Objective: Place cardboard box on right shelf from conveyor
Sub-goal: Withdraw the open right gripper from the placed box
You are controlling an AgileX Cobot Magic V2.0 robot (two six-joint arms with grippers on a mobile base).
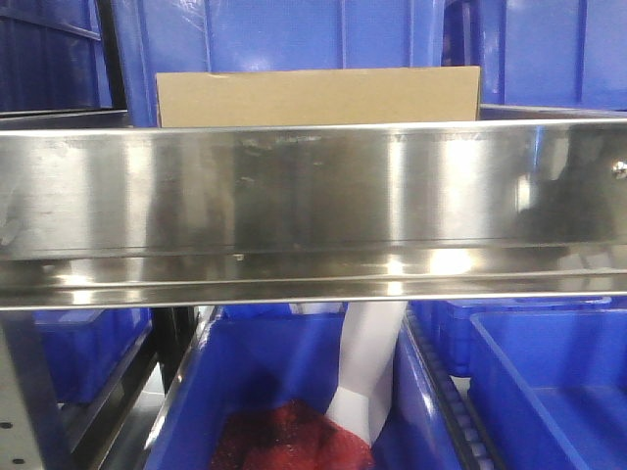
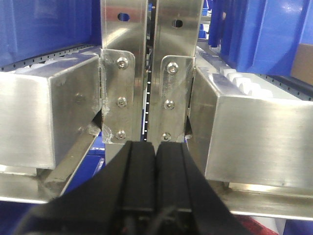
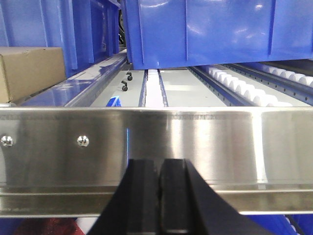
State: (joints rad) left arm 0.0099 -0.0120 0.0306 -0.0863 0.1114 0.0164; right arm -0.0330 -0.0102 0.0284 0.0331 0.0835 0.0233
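Observation:
The tan cardboard box (image 1: 318,96) lies on the steel right shelf (image 1: 313,201), just behind its broad shiny front lip, long side facing me. Its end shows at the far left of the right wrist view as the cardboard box (image 3: 30,72), on the shelf (image 3: 205,142) behind the lip. My right gripper (image 3: 159,164) is shut and empty, low in front of that lip, right of the box. My left gripper (image 2: 155,147) is shut with nothing in it, facing the upright steel posts (image 2: 146,73) between two shelf sections. The conveyor is out of view.
Blue plastic bins (image 1: 294,39) stand behind the box and a blue bin (image 3: 210,32) sits on white rollers (image 3: 244,85) to its right. Lower blue bins (image 1: 549,382) hold a red mesh bag (image 1: 284,441) and a white sheet (image 1: 367,362). Steel beams (image 2: 46,115) flank the left gripper.

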